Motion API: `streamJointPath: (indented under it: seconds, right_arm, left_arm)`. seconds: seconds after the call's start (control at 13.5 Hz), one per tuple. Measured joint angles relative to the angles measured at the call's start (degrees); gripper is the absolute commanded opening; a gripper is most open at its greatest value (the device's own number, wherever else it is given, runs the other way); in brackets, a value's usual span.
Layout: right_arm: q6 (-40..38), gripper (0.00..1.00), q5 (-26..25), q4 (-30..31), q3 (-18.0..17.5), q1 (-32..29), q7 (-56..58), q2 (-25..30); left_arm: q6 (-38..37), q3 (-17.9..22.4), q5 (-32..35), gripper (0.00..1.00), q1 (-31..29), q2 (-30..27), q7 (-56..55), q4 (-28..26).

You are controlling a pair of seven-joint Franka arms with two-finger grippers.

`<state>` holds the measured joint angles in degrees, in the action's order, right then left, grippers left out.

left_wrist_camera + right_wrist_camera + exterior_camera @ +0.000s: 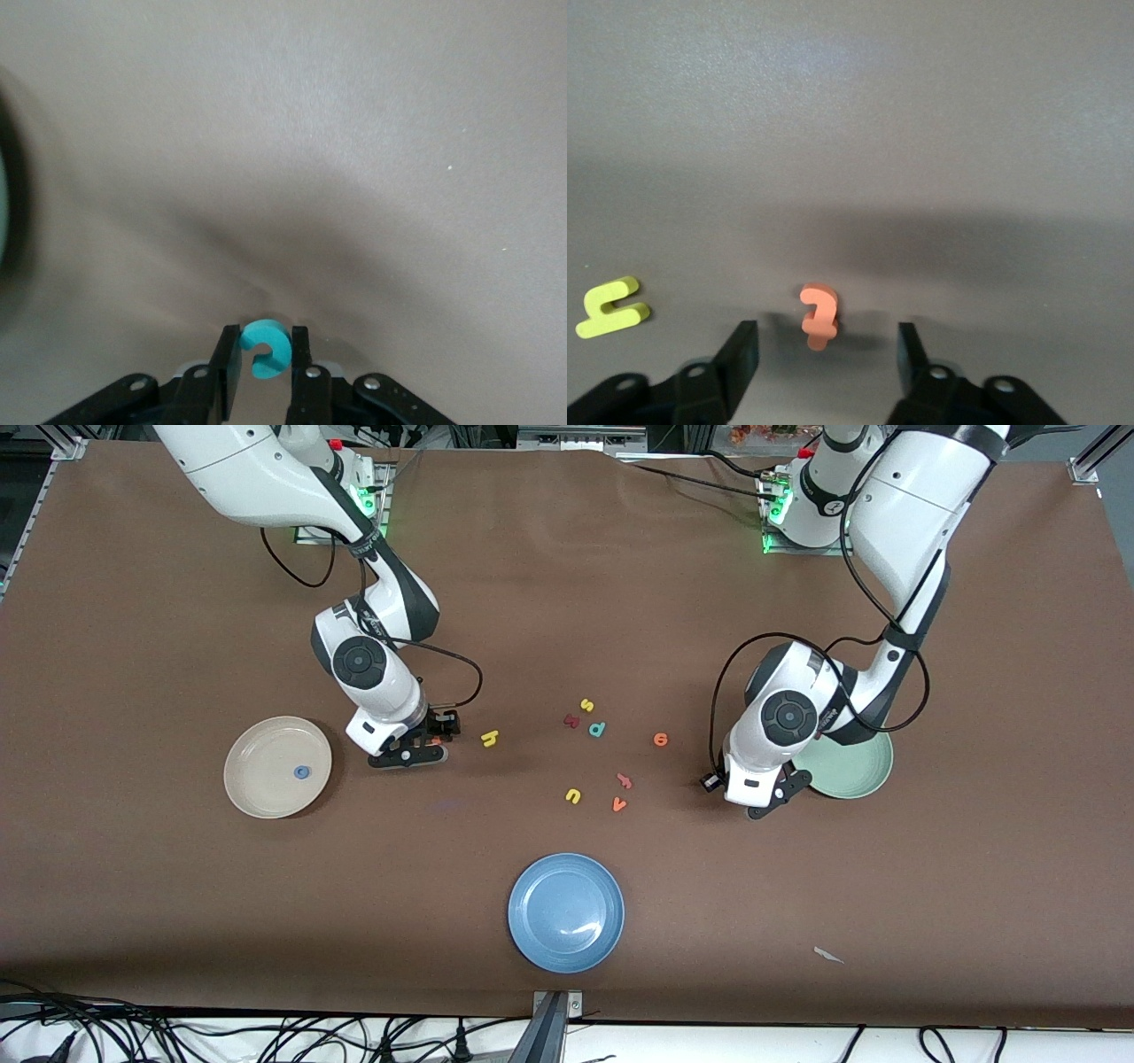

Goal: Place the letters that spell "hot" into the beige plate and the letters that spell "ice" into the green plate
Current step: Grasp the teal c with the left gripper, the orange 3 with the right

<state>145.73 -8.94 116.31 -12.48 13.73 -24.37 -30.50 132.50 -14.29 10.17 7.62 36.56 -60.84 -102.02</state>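
Note:
My left gripper is shut on the teal c, and it hangs over the table just beside the green plate. My right gripper is low over the table with its fingers open on either side of the orange t, a gap showing on each side. In the front view this gripper is between the beige plate and the yellow h. The blue o lies in the beige plate. The orange e is on the table, and a small reddish letter lies nearer the front camera than it.
Loose letters lie mid-table: a yellow s, a dark red k, a teal p, a yellow u and an orange v. A blue plate sits nearest the front camera. A paper scrap lies toward the left arm's end.

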Motion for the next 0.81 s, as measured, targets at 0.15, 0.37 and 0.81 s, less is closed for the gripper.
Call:
streamJointPath:
  seconds: [0.15,0.37,0.81]
  right_arm:
    - [1.39,0.63,0.0,1.0,0.0,0.0,-0.02,-0.06]
    - [1.93,0.47,-0.01,1.3,0.01,0.0,-0.02,-0.06]
    - [2.03,0.19,-0.01,1.33,0.02,0.0,-0.06,-0.07]
  left_arm:
    - [-4.96,-0.25,-2.1,0.19,-1.37,-1.49,5.79,1.25]
    - [-13.66,-0.48,-5.11,0.19,-5.61,-5.05,17.67,1.92]
    - [-24.16,-0.43,-4.99,0.19,-14.6,-8.29,39.21,1.18]
